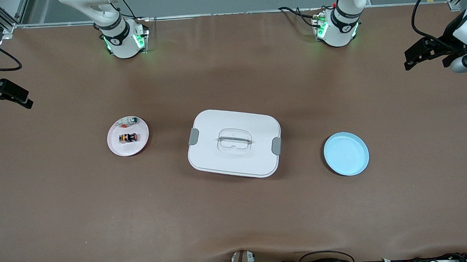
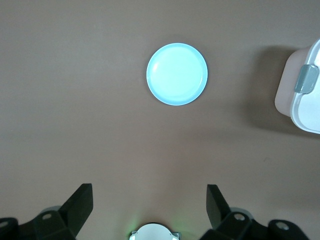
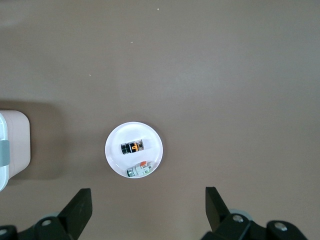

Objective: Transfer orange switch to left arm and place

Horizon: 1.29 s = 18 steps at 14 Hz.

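- Right, the orange switch (image 1: 128,138) lies on its side in the middle of the pink plate (image 1: 116,147), untouched, toward the right arm's end of the table.
- Its long axis runs along the table's length, darker end toward the box (image 1: 234,143), orange end toward the table's short edge at the right arm's end.
- Sharing the plate, a small green-capped component (image 1: 132,120) sits by the rim, farther from the front camera than the switch.
- The box stands mid-table, squarely between the pink plate and the blue plate (image 1: 346,154), which is bare.
- The right gripper (image 3: 147,212) hangs high over the table with its fingers spread wide, gripping nothing; the plate shows well below it.
- The left gripper (image 2: 150,210) waits up high at the left arm's end, jaws released too, blue plate in its sights.
- So nothing is done yet, I'd say: pick-up, handover clear of the box, and set-down all remain.
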Motion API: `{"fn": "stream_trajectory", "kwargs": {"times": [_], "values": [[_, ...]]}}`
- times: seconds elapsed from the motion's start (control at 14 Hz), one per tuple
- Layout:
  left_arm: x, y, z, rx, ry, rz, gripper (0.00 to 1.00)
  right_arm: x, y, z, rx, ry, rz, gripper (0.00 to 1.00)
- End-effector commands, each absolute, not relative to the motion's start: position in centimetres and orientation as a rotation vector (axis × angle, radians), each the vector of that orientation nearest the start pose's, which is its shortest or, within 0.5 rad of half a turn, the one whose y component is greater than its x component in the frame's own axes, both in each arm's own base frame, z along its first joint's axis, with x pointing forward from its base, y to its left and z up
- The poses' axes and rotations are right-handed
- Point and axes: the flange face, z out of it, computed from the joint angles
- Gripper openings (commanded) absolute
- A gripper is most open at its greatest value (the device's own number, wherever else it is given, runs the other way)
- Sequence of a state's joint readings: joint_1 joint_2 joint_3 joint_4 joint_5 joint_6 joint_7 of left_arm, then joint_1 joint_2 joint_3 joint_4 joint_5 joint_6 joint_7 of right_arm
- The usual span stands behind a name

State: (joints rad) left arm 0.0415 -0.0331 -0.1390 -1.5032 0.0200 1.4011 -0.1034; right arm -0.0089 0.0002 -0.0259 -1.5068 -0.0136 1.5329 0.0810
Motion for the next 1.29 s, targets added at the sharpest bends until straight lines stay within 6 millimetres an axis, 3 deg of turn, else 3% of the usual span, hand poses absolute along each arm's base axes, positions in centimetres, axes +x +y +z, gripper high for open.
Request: {"fn": "stream_trajectory", "kwargs": {"times": [0.0,0.5,0.79,1.22], "values": [[52.4,-5.4,65.7,-3.108,0.017,0.118,1.00,54.7,-2.3,65.5,-3.145,0.209,-0.066,1.00],[52.8,-7.9,65.5,-3.125,0.063,0.058,1.00,54.7,-2.4,65.5,-3.144,0.211,-0.071,1.00],[53.8,-7.9,64.4,-3.129,0.062,0.049,1.00,54.7,-2.5,65.4,-3.144,0.213,-0.068,1.00],[53.4,-7.5,64.5,-3.127,0.071,0.056,1.00,54.7,-2.7,65.4,-3.144,0.218,-0.068,1.00]]}}
